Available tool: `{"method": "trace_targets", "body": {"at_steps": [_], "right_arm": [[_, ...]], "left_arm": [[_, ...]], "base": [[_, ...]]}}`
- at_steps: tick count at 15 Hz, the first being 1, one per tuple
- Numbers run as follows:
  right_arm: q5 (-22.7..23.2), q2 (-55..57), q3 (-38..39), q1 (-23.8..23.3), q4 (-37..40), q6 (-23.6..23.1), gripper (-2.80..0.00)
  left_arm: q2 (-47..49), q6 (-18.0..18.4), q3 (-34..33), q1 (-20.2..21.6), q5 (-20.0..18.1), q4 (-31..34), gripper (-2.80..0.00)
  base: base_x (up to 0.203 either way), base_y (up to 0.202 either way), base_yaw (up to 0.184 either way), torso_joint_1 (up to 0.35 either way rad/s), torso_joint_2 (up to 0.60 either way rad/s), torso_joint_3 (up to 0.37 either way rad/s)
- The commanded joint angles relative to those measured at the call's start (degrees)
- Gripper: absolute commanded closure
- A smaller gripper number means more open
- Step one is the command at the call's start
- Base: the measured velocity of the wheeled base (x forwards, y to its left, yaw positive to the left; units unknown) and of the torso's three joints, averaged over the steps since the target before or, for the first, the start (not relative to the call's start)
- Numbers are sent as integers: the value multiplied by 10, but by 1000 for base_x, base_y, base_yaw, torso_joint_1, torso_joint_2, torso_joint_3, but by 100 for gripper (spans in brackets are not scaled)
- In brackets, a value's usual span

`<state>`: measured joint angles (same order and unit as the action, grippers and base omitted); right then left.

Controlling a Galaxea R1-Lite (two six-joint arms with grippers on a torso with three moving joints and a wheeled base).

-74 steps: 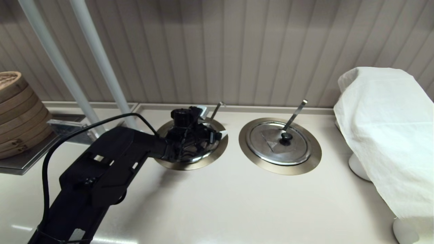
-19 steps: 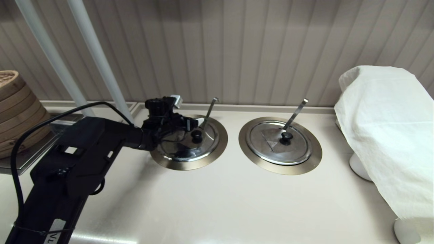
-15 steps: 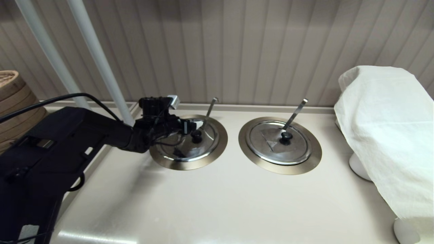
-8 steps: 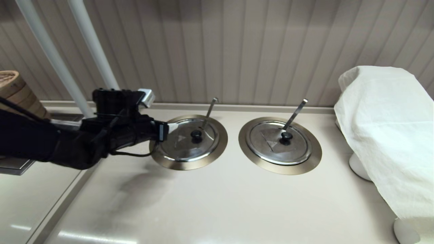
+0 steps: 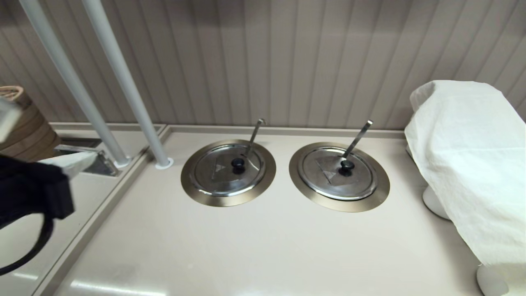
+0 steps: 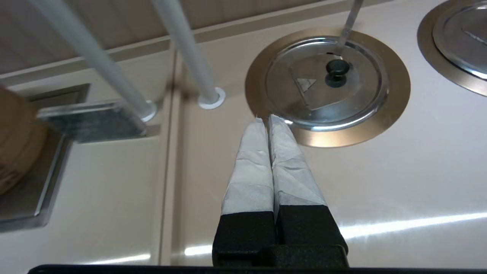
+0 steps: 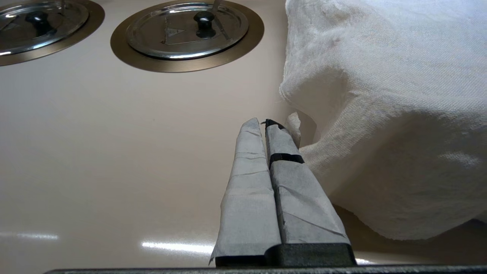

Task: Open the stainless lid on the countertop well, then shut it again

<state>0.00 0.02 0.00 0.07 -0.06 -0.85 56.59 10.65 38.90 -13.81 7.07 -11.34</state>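
The stainless lid point(image 5: 213, 176) lies flat over the countertop well point(image 5: 228, 201), its black knob point(image 5: 237, 163) free. The hook-tipped ladle handle point(image 5: 254, 135) sticks up through the notch at the back. My left gripper point(image 5: 80, 159) is at the far left edge, well away from the lid, shut with nothing in it. The left wrist view shows its taped fingertips pressed together point(image 6: 266, 118), short of the well's flange point(image 6: 399, 83) and the lid point(image 6: 357, 87). My right gripper point(image 7: 262, 122) is shut and empty, low beside the white cloth, and does not appear in the head view.
The twin lid point(image 5: 357, 181) with its straight handle sits in the right-hand ring. A white cloth point(image 5: 464, 164) covers something tall at the right. Two slanted white poles point(image 5: 123, 82) rise left of the well. A bamboo steamer point(image 5: 24, 131) stands on a steel tray at far left.
My left arm has drawn back from over the lid to the far left edge of view. The lid now shows whole, flat on the well. The right side is unchanged.
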Motion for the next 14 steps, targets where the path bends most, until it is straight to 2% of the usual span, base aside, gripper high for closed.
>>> {"method": "trace_targets", "body": {"at_steps": [1, 4, 5, 7, 10, 11, 14], "right_arm": [[0, 1, 0, 0, 0, 0, 0], [0, 0, 0, 0, 0, 0, 0], [0, 1, 0, 0, -1, 0, 0], [0, 0, 0, 0, 0, 0, 0], [0, 1, 0, 0, 0, 0, 0], [0, 1, 0, 0, 0, 0, 0], [0, 1, 0, 0, 0, 0, 0]], "left_arm": [[-239, -3, -26, 18, 17, 111, 0], [-405, -9, -66, 89, 28, 188, 0], [-458, -7, -86, 106, 21, 199, 0], [-548, -3, -153, 121, -24, 215, 0], [-568, -18, -347, 130, -60, 171, 0], [-567, -31, -385, 132, -69, 158, 0], [-566, -57, -388, 136, -90, 118, 0]], "base": [[0, 0, 0, 0, 0, 0], [0, 0, 0, 0, 0, 0], [0, 0, 0, 0, 0, 0], [0, 0, 0, 0, 0, 0], [0, 0, 0, 0, 0, 0], [0, 0, 0, 0, 0, 0], [0, 0, 0, 0, 0, 0]]}}
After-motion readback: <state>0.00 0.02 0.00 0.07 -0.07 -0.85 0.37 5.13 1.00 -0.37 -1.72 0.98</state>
